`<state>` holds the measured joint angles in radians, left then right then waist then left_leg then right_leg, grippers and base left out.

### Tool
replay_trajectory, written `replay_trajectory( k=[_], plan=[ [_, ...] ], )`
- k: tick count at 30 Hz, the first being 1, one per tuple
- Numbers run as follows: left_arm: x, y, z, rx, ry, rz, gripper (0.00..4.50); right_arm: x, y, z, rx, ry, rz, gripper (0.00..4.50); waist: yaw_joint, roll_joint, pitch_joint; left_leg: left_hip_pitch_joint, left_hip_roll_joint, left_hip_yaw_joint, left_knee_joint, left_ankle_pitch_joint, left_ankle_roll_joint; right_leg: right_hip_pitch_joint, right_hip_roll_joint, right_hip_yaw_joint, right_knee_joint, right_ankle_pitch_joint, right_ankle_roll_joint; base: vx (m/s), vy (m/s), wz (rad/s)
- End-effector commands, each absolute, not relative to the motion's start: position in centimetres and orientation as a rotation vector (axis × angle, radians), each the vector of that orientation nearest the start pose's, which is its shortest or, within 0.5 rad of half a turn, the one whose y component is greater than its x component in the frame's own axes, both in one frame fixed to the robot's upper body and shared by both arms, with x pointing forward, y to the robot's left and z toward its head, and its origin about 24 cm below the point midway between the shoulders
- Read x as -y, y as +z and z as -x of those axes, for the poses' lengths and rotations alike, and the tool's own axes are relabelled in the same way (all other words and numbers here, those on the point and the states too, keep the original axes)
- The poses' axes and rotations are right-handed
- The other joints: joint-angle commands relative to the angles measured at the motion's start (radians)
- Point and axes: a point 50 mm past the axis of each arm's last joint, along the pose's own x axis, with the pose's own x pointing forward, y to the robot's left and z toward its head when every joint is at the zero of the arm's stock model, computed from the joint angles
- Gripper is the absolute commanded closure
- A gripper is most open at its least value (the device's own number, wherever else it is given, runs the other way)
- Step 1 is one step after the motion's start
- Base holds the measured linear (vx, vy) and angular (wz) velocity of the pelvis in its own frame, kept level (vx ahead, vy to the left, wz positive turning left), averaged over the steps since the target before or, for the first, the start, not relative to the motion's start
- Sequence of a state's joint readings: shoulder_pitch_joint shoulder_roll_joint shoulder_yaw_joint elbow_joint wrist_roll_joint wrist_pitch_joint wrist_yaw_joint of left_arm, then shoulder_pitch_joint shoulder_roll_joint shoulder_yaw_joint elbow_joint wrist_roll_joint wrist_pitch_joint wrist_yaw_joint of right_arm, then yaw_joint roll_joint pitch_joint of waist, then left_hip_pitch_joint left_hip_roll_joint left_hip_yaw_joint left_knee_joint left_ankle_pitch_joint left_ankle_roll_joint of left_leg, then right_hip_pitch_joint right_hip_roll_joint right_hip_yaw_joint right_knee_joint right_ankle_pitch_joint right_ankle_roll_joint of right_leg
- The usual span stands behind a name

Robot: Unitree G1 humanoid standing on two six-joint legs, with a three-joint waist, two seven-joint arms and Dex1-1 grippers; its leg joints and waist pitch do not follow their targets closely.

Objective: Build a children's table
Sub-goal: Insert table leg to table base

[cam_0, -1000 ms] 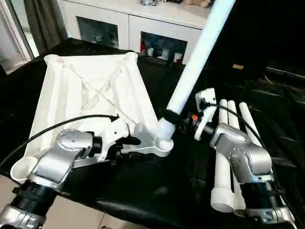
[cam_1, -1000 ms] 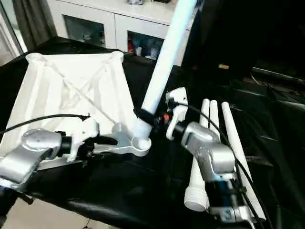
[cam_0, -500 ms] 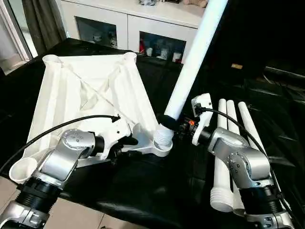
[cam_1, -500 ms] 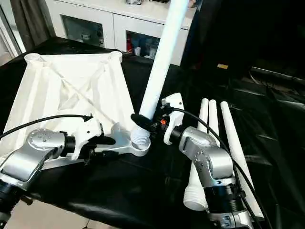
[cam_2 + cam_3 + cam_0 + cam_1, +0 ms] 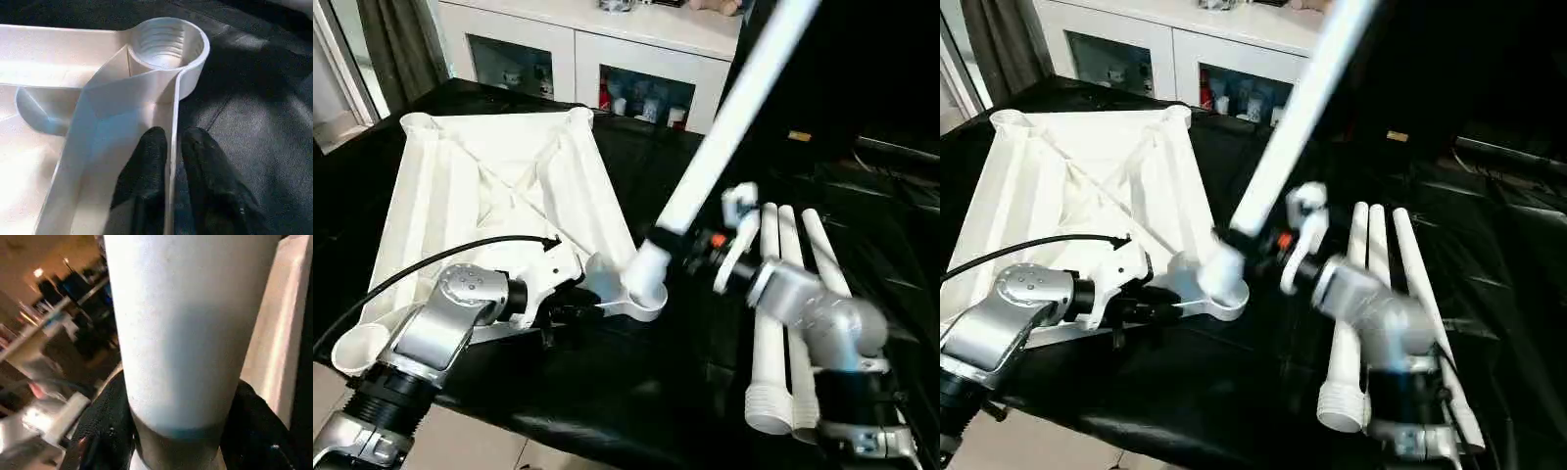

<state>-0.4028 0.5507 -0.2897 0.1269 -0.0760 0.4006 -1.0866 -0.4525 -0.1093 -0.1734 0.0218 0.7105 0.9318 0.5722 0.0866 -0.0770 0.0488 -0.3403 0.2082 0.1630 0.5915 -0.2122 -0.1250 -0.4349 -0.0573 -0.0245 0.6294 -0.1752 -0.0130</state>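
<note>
A white cabinet (image 5: 607, 44) with 2 glass-front shelves stands behind the black-covered surface (image 5: 636, 392), a dark curtain (image 5: 396, 39) beside it.

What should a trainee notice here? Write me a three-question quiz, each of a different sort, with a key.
1. True or false: the left gripper pinches the rim of the table top.
2. How many loose legs lie on the black cover?
3. The held leg in the right gripper is: A) lying flat; B) tilted, with its lower end at the near corner socket; C) upright in a far socket.

Key: 1 true; 2 three; 3 B.
</note>
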Motion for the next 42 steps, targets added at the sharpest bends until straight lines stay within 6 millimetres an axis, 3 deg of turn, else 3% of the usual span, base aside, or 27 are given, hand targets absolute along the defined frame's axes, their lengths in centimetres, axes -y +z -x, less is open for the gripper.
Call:
replay_trajectory(
  k=[1,5,20,25,27,30,31,37,42],
  plan=[
    [-15.6,7.4,-28.4,-0.486,-1.208,-0.425,4.07,11.5,11.9,-30.3,-0.303,0.905,-0.691,2.62,0.0,0.025,-0.065,-0.005,0.003,0.011,-0.066,-0.079,-0.017,0.074,-0.049,0.032,-0.059,-0.077,-0.184,0.0,0.0,0.0],
    [-15.6,7.4,-28.3,-0.489,-1.212,-0.425,4.44,11.5,12.0,-30.2,-0.321,0.906,-0.72,2.62,-0.001,0.025,-0.065,-0.006,0.002,0.01,-0.066,-0.069,-0.023,0.075,-0.048,0.031,-0.059,-0.076,-0.18,0.0,0.0,0.0],
    [-15.7,7.3,-28.3,-0.505,-1.222,-0.433,4.5,11.5,12.4,-30.3,-0.337,0.891,-0.713,2.62,-0.001,0.027,-0.065,-0.006,0.002,0.01,-0.067,-0.068,-0.03,0.075,-0.049,0.031,-0.059,-0.08,-0.176,0.0,0.0,0.0],
    [-15.9,7.2,-28.3,-0.523,-1.2,-0.46,4.5,11.2,12.3,-30.7,-0.276,0.843,-0.496,2.62,-0.001,0.027,-0.064,-0.006,0.001,0.011,-0.066,-0.071,-0.038,0.075,-0.048,0.031,-0.059,-0.082,-0.169,0.0,0.0,0.0],
    [-15.9,7.2,-28.5,-0.525,-1.191,-0.451,4.05,11.0,12.2,-30.6,-0.277,0.845,-0.466,2.62,-0.002,0.028,-0.064,-0.007,0.0,0.011,-0.066,-0.075,-0.036,0.076,-0.048,0.032,-0.06,-0.088,-0.167,0.0,0.0,0.0],
    [-15.8,7.4,-28.7,-0.518,-1.174,-0.446,3.84,10.7,12.1,-30.5,-0.276,0.854,-0.429,2.62,-0.001,0.026,-0.063,-0.006,0.001,0.01,-0.067,-0.084,-0.035,0.074,-0.048,0.032,-0.061,-0.104,-0.166,0.0,0.0,0.0],
    [-15.8,7.4,-28.8,-0.512,-1.169,-0.452,3.59,10.5,12.1,-30.4,-0.275,0.859,-0.416,2.62,-0.001,0.027,-0.062,-0.006,0.002,0.01,-0.067,-0.094,-0.035,0.074,-0.048,0.032,-0.062,-0.117,-0.164,0.0,0.0,0.0],
    [-15.8,7.4,-29.1,-0.504,-1.16,-0.468,3.09,10.4,11.9,-30.6,-0.237,0.851,-0.325,2.62,-0.001,0.027,-0.063,-0.007,0.001,0.01,-0.066,-0.096,-0.034,0.074,-0.047,0.032,-0.063,-0.12,-0.157,0.0,0.0,0.0],
    [-15.7,7.2,-29.0,-0.515,-1.166,-0.471,3.08,10.2,11.7,-30.5,-0.212,0.857,-0.243,2.62,-0.001,0.028,-0.064,-0.007,0.0,0.01,-0.065,-0.085,-0.028,0.074,-0.045,0.032,-0.06,-0.087,-0.165,0.0,0.0,0.0]
  ],
)
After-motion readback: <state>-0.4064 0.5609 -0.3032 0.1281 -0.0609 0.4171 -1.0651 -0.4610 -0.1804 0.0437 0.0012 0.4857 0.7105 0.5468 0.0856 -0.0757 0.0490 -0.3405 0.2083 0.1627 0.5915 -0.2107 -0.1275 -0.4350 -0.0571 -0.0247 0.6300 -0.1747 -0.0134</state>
